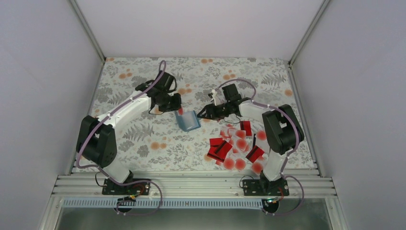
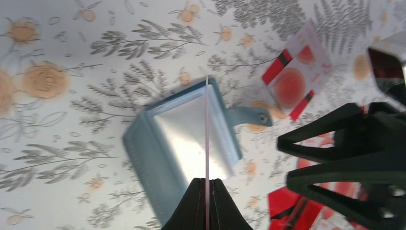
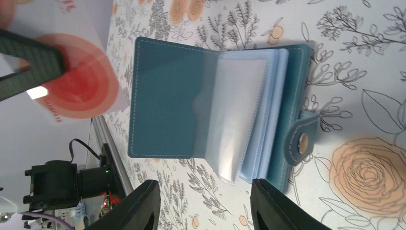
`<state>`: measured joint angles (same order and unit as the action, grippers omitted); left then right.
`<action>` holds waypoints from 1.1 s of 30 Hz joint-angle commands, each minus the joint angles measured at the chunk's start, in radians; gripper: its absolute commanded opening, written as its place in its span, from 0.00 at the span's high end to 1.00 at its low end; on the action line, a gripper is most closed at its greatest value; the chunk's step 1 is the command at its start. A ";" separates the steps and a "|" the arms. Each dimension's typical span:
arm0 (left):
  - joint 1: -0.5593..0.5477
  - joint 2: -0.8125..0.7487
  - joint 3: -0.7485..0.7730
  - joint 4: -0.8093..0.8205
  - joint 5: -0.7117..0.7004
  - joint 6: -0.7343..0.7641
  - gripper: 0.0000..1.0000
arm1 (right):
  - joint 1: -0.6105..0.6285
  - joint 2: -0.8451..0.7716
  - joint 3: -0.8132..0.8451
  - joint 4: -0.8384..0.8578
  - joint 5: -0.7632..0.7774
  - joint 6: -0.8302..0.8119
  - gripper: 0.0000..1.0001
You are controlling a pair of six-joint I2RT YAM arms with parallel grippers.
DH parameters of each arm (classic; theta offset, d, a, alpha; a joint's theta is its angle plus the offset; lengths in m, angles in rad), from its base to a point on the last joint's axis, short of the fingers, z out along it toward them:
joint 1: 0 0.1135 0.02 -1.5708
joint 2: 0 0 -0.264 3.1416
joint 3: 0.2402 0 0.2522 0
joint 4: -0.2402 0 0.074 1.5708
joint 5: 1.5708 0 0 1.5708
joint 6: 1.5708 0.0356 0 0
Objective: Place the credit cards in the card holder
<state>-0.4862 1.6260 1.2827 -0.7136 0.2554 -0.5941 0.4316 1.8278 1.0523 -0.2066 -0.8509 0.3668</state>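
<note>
The left tool [image 2: 207, 189] is pinching one pale red-dot card [image 3: 81, 91] on edge, its fingers pressed together on the card's upper rim, and is hanging it just above the card holder [image 3: 167, 96]. The card holder is lying open on the worktop between the two arms, with its clear sleeves [image 3: 239, 110] fanning up loosely and its snap tab [image 3: 300, 141] sticking out to the side. The right tool [image 3: 205, 191] is standing spread just beside the holder, gripping nothing. The rest of the credit cards [image 1: 238, 146] are lying heaped in front of the right arm's base, well apart from the holder. Nothing is pinning the holder down, so a card pushed against a sleeve mouth is likely to be shoving the whole wallet across the cloth, or flopping the sleeves shut. The thin card, held by one rim only, is at risk of bowing or twisting out of the pinch. The two tools are working close together and could knock each other. The surface is a pale tablecloth [image 1: 139, 139] printed with grey leaves and orange blossoms; plain white walls [image 1: 191, 24] are closing it in, with an aluminium rail [image 1: 191, 184] running along the near edge.
</note>
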 commanded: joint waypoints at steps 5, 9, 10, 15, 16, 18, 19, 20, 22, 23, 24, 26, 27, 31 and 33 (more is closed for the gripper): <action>0.009 -0.032 -0.051 -0.018 -0.086 0.145 0.97 | 0.031 0.055 0.001 0.047 -0.060 0.051 0.49; 0.009 -0.018 -0.071 -0.014 -0.091 0.153 0.98 | 0.052 0.087 0.012 0.050 -0.057 0.060 0.46; 0.009 -0.014 -0.074 -0.012 -0.096 0.154 0.98 | 0.055 0.097 0.017 0.049 -0.056 0.061 0.45; 0.009 -0.004 -0.084 -0.010 -0.110 0.166 0.98 | 0.065 0.132 0.044 0.044 -0.066 0.059 0.43; 0.009 0.000 -0.086 -0.011 -0.113 0.169 0.98 | 0.068 0.135 0.046 0.044 -0.067 0.058 0.43; 0.009 0.002 -0.091 -0.010 -0.118 0.172 0.98 | 0.071 0.145 0.049 0.045 -0.072 0.059 0.43; 0.009 0.002 -0.094 -0.007 -0.119 0.174 0.98 | 0.073 0.149 0.052 0.043 -0.075 0.058 0.43; 0.009 0.000 -0.098 -0.004 -0.119 0.172 0.98 | 0.074 0.157 0.056 0.042 -0.078 0.057 0.43; 0.008 0.000 -0.108 0.003 -0.118 0.170 0.98 | 0.078 0.165 0.066 0.030 -0.084 0.051 0.43; 0.009 0.001 -0.114 0.006 -0.117 0.169 0.98 | 0.080 0.168 0.074 0.022 -0.085 0.046 0.43; 0.009 0.000 -0.116 0.010 -0.115 0.166 0.98 | 0.081 0.168 0.076 0.016 -0.085 0.042 0.43; 0.009 0.003 -0.117 0.016 -0.107 0.166 0.98 | 0.082 0.168 0.075 0.008 -0.088 0.037 0.43; 0.009 0.005 -0.115 0.016 -0.103 0.166 0.98 | 0.081 0.169 0.078 -0.002 -0.086 0.031 0.44; 0.009 0.003 -0.115 0.021 -0.099 0.168 0.98 | 0.081 0.151 0.106 -0.062 -0.042 -0.005 0.44; 0.009 0.004 -0.117 0.020 -0.097 0.169 0.98 | 0.082 0.142 0.127 -0.109 -0.019 -0.018 0.44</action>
<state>-0.4789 1.6154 1.1713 -0.7116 0.1532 -0.4362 0.5037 1.9793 1.1267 -0.2295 -0.9051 0.3939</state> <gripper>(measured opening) 0.028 0.564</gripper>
